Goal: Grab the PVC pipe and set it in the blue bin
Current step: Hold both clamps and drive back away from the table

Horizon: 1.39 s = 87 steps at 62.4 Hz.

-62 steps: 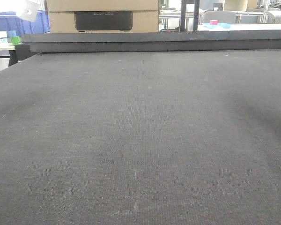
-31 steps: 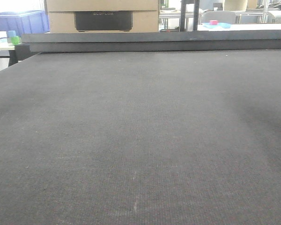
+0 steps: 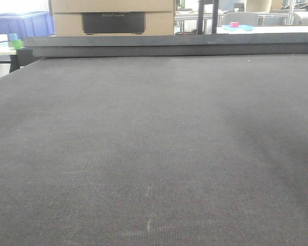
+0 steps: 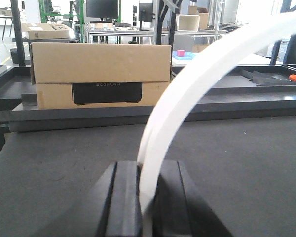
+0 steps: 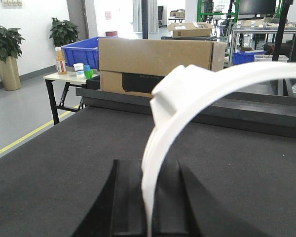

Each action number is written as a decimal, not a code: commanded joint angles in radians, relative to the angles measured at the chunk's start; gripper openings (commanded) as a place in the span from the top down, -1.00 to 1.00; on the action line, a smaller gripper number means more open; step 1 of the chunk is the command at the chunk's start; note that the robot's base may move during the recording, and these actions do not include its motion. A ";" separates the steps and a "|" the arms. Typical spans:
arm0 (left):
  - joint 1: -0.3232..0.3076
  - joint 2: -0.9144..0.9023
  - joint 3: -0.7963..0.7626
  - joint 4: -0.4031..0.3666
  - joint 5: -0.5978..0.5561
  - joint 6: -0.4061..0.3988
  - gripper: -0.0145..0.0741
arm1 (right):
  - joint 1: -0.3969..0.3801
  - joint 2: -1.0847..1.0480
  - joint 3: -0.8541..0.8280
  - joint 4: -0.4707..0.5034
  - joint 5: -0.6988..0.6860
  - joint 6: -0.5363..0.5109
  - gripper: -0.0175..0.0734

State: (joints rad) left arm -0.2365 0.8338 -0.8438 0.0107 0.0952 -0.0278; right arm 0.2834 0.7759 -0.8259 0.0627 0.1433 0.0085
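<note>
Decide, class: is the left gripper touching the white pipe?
Touching. The left wrist view shows the white pipe running down between the dark jaws of the left gripper, pressed against both with no gap visible.

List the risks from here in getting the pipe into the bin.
1. The left gripper and right gripper both pinch the pipe; uneven arm motion could twist it loose.
2. The cardboard box stands close by the blue bin, so the long pipe might clip it.
</note>
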 commanded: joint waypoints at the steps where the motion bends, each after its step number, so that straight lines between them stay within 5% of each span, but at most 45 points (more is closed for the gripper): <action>1: 0.005 -0.025 0.015 0.001 -0.017 -0.002 0.92 | 0.003 -0.029 0.000 0.000 0.011 -0.002 0.98; 87: 0.005 -0.032 0.015 0.001 -0.020 -0.002 0.92 | 0.003 -0.033 0.000 0.000 0.019 -0.002 0.98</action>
State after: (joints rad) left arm -0.2365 0.8111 -0.8292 0.0107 0.1039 -0.0278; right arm 0.2843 0.7488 -0.8259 0.0627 0.1797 0.0098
